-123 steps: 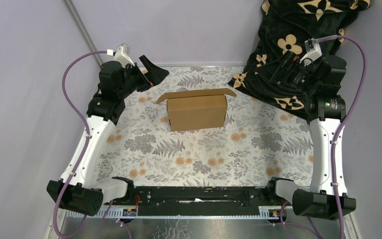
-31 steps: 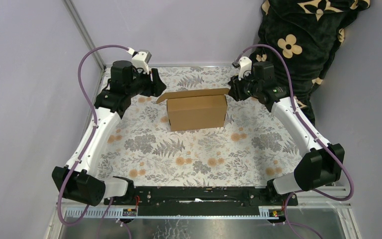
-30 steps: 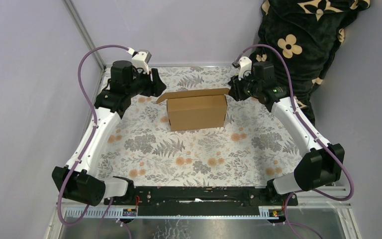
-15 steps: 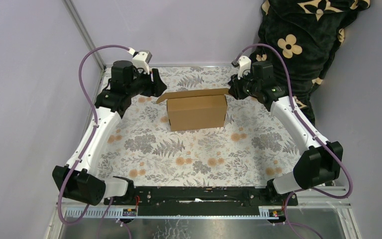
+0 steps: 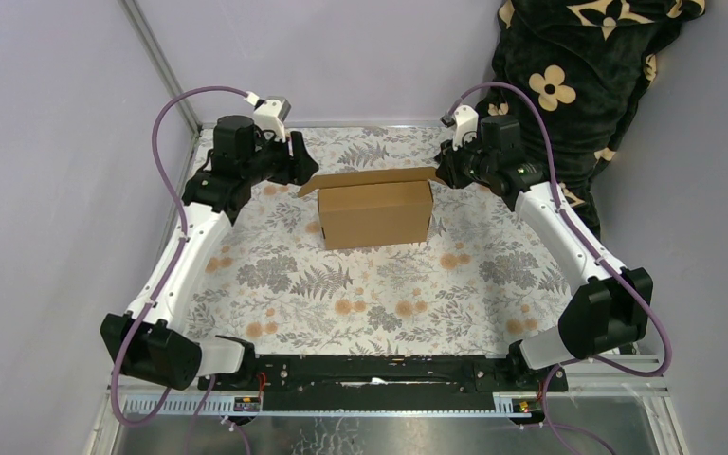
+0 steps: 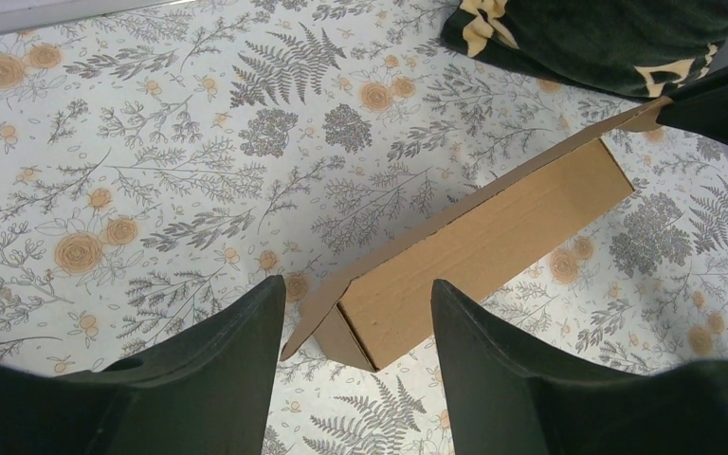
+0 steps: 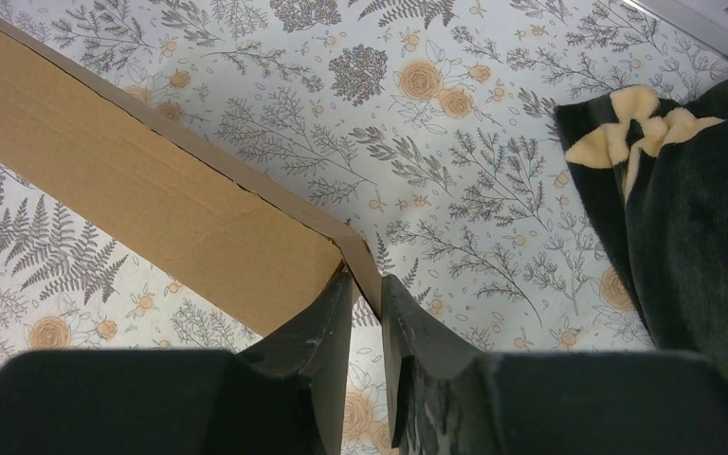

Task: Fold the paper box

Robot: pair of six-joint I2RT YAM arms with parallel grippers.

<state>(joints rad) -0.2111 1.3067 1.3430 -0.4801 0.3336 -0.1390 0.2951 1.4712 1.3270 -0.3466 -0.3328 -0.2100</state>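
Observation:
The paper box (image 5: 375, 213) stands folded at the back middle of the table, brown, with its lid flap (image 5: 370, 178) raised and tilted back. My right gripper (image 5: 442, 175) is at the flap's right end. In the right wrist view the flap's rounded corner (image 7: 364, 260) sits between the narrow jaws of this gripper (image 7: 367, 289), which pinch it, next to the box wall (image 7: 133, 190). My left gripper (image 5: 303, 172) hovers at the flap's left end. It stands open (image 6: 358, 294), with the box's left end (image 6: 493, 237) ahead of its fingers, apart from them.
A dark blanket with cream flowers (image 5: 569, 76) hangs at the back right, close behind the right arm; it shows in the wrist views too (image 6: 607, 38) (image 7: 701, 218). Grey walls bound the floral table cover (image 5: 360, 294) at back and left.
Both arms came down to the flap's two ends. Over the last second the right jaws narrowed onto the flap's right corner; the left gripper moved slowly.

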